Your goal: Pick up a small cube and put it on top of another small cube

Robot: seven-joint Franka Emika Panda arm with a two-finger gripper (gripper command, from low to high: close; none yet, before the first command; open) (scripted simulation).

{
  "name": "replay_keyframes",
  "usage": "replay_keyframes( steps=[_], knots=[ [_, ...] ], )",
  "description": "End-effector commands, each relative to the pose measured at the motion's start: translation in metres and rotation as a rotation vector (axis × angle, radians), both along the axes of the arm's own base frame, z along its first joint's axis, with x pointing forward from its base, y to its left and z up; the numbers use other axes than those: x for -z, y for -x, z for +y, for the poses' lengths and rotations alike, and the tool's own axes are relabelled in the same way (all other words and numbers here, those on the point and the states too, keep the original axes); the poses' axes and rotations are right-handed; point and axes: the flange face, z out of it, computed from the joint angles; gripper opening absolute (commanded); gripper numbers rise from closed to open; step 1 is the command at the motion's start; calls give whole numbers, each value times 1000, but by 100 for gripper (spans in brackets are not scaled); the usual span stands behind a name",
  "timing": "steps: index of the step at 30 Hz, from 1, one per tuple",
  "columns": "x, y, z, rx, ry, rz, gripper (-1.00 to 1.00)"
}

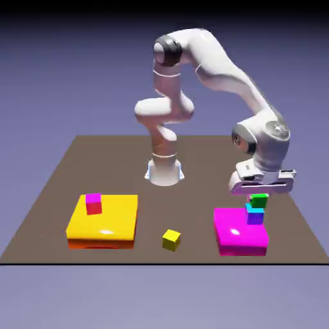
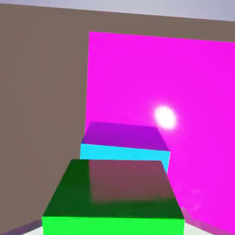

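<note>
The small green cube (image 1: 259, 200) hangs in my gripper (image 1: 260, 195), which is shut on it. It sits just over the small cube with a cyan top and blue-violet sides (image 1: 254, 214), shifted slightly to the exterior view's right; I cannot tell whether the two touch. That cube rests on a flat magenta block (image 1: 241, 236). In the hand view the green cube (image 2: 114, 197) fills the bottom and hides my fingertips, with the cyan-topped cube (image 2: 125, 152) right behind it on the magenta block (image 2: 183, 78).
A flat yellow block (image 1: 106, 222) lies at the exterior view's left, carrying a small cube with a magenta top and red sides (image 1: 94, 204). A small yellow cube (image 1: 171, 240) sits on the brown table (image 1: 193, 148) between the two blocks.
</note>
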Motion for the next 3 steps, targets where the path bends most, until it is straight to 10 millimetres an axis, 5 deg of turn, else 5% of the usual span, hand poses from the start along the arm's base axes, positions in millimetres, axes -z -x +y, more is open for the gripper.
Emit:
replay_keyframes(
  steps=[1,3],
  knots=[
    [-17,-4,0,0,0,0,100],
    [-53,-10,1,0,0,0,100]
  ],
)
